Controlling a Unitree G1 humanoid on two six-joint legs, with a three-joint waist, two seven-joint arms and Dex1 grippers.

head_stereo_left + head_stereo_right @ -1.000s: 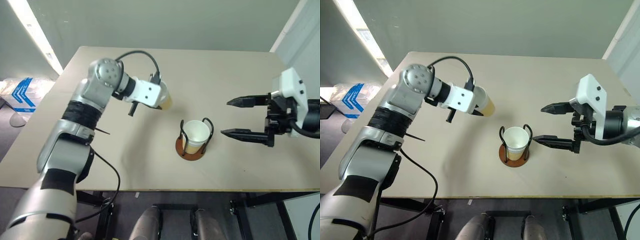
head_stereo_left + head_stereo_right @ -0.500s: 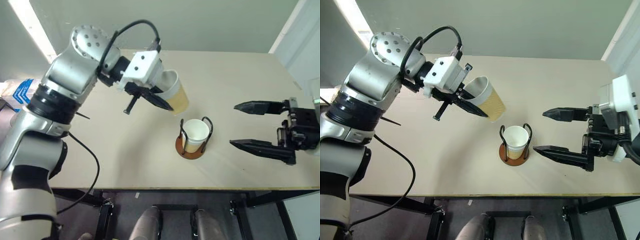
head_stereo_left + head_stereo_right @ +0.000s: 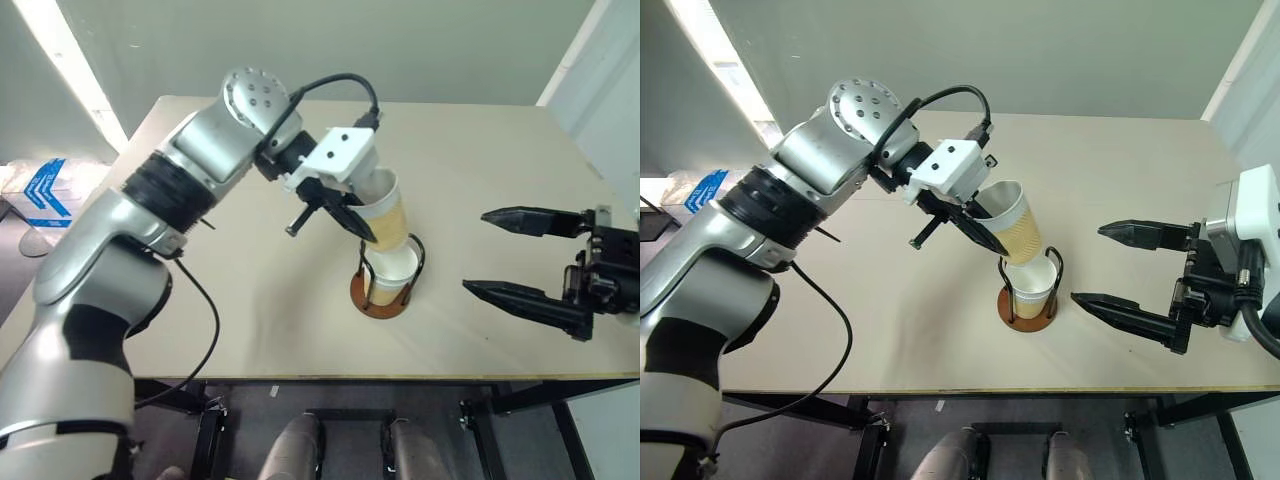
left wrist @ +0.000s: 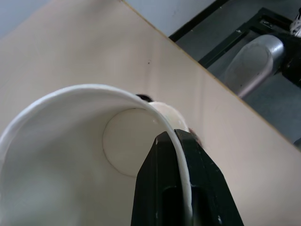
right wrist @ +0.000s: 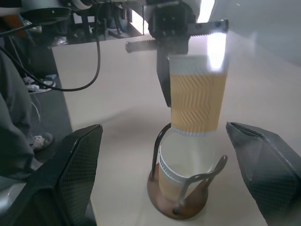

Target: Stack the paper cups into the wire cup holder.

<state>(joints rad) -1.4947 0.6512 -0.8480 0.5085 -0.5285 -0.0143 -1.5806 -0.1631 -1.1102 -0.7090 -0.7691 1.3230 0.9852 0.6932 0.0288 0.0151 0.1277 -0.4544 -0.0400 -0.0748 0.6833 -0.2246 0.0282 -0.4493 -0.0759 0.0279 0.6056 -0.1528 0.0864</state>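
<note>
**Head views: second cup hanging over the holder, right tool idle**

Head camera, left to right. My left tool (image 3: 980,225) sits over the middle of the worktop (image 3: 200,300), its black fingers (image 4: 164,188) pinched on the rim of a paper cup (image 3: 1015,225), one finger inside the wall and one outside. Held cup is tilted, mouth towards the left arm, tan ribbed wall facing out, its bottom end down at the mouth of the cup below. From the right wrist view the held cup's bottom looks to be at or just inside that lower rim; I cannot tell whether they touch.

Just right of centre: the wire cup holder (image 3: 380,300), reddish-brown disc flat on the worktop, two black wire loops upright. One seated cup (image 5: 181,162) stands inside between the loops, white rim up, upright.

Left wrist view looks straight down into the held cup's white interior, with the near finger over the rim and a sliver of the seated cup past the edge.

Far right: my right tool (image 3: 525,260) hovers beside the holder, well apart from it, both long fingers spread wide and pointing back towards the holder, nothing between them. Right wrist view confirms the spread, with the holder and both cups framed between the two fingers.

Beyond the worktop's left edge in that view, a person's leg and shoe (image 5: 40,141) on the floor.
</note>
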